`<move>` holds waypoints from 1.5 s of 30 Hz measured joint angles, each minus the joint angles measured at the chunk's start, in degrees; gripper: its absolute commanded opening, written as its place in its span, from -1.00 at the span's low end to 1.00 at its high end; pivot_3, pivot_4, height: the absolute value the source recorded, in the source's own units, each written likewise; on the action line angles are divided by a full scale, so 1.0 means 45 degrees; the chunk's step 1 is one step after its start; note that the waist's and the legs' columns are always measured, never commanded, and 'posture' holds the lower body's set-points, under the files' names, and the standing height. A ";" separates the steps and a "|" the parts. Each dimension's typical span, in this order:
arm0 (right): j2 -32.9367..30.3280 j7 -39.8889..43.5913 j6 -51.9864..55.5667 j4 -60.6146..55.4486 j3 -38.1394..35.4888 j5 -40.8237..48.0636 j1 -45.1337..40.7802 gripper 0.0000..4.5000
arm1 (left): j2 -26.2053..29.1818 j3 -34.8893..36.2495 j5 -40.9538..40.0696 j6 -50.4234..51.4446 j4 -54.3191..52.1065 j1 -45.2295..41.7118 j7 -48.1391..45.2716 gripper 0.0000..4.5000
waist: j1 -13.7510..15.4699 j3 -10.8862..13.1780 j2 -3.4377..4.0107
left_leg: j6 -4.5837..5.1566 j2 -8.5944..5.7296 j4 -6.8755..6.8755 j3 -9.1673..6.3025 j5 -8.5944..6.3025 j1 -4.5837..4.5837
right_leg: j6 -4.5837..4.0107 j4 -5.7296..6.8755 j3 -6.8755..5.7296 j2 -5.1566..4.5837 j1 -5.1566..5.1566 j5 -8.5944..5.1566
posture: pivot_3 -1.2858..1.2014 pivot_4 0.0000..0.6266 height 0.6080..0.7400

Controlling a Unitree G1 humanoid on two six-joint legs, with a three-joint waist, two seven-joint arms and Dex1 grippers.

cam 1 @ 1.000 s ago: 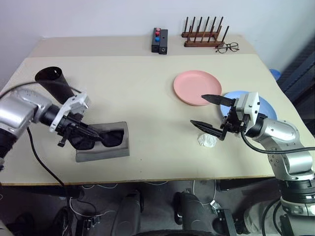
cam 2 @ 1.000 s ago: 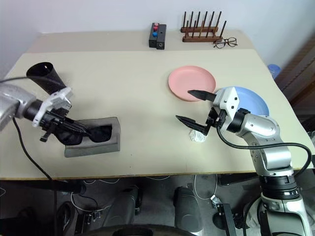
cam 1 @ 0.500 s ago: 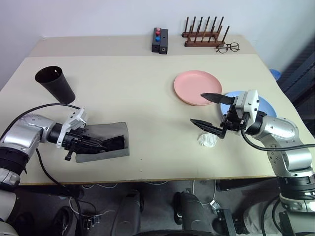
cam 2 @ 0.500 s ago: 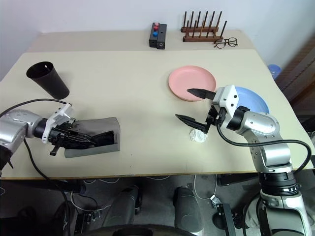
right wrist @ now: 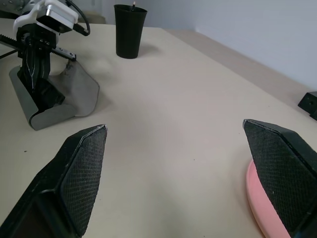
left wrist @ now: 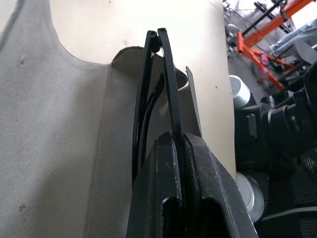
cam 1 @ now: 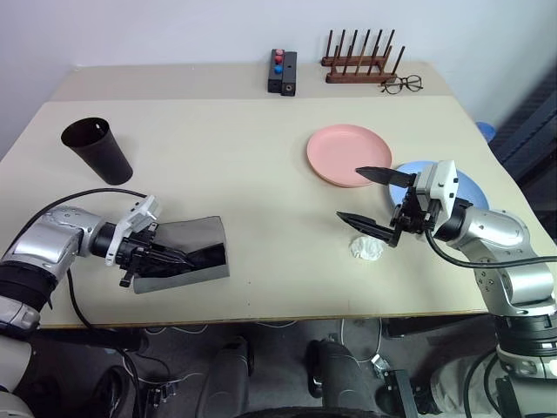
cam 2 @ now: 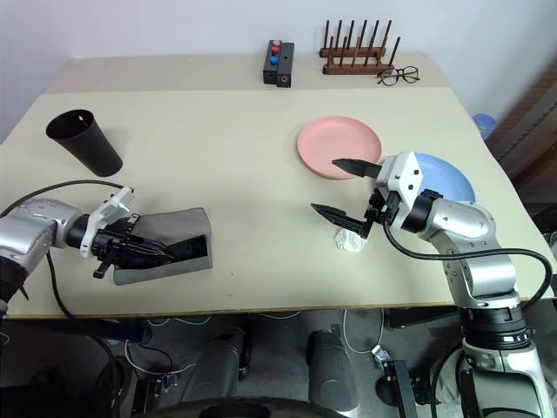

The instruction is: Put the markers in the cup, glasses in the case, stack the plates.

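The grey case [cam 1: 187, 235] lies near the table's front left, its mouth facing up. My left gripper [cam 1: 165, 256] reaches into it from the left, shut on the folded black glasses [left wrist: 153, 89], which sit inside the case's mouth [left wrist: 74, 129]. Upright at the far left stands the black cup [cam 1: 97, 150]; a slim tip pokes above its rim [right wrist: 132, 4]. Right of centre lies the pink plate [cam 1: 348, 154], and the light blue plate [cam 1: 473, 188] lies beside it, partly behind my right arm. Between the plates' near edges my right gripper [cam 1: 348, 194] hovers open and holds nothing.
A crumpled white scrap [cam 1: 366, 248] lies under the right gripper. At the back edge stand a black box with red and blue buttons [cam 1: 282, 71], a wooden peg rack [cam 1: 357, 63] and thin wire-framed spectacles [cam 1: 401, 84].
My left gripper has sunk with the glasses, from just above the case down into its mouth. The right arm has not moved.
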 measured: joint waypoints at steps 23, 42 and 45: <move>0.0001 -0.0164 0.0140 -0.0004 0.0003 -0.0010 -0.0072 1.00 | -0.0005 -0.0992 -0.0337 0.0934 -0.0267 -0.0397 -0.0030 0.98 | 0.0017 -0.0016 0.0026 | -0.0001 0.0001 0.0001 0.0003 0.0000 0.0003 | 0.0003 -0.0003 -0.0001 -0.0003 0.0005 -0.0005 | 0.03 -0.52 1.00; 0.0042 -0.0202 0.0127 0.0004 0.0072 -0.0110 -0.0248 1.00 | 0.1651 -0.1085 -0.0345 0.1430 -0.2988 0.0046 -0.0004 0.98 | -0.0005 -0.0011 0.0025 | -0.0002 0.0005 -0.0012 0.0006 -0.0001 -0.0001 | 0.0035 -0.0015 0.0000 -0.0003 -0.0003 -0.0026 | 0.03 -0.52 1.00; 0.0112 -0.0203 0.0123 0.0006 0.0074 -0.0119 -0.0257 1.00 | 0.1593 -0.1073 -0.0006 0.0830 -0.2852 0.0235 -0.0004 0.98 | 0.0002 -0.0011 0.0025 | -0.0002 0.0007 -0.0011 0.0006 -0.0001 -0.0003 | 0.0035 -0.0015 -0.0002 -0.0001 -0.0006 -0.0027 | 0.03 -0.52 1.00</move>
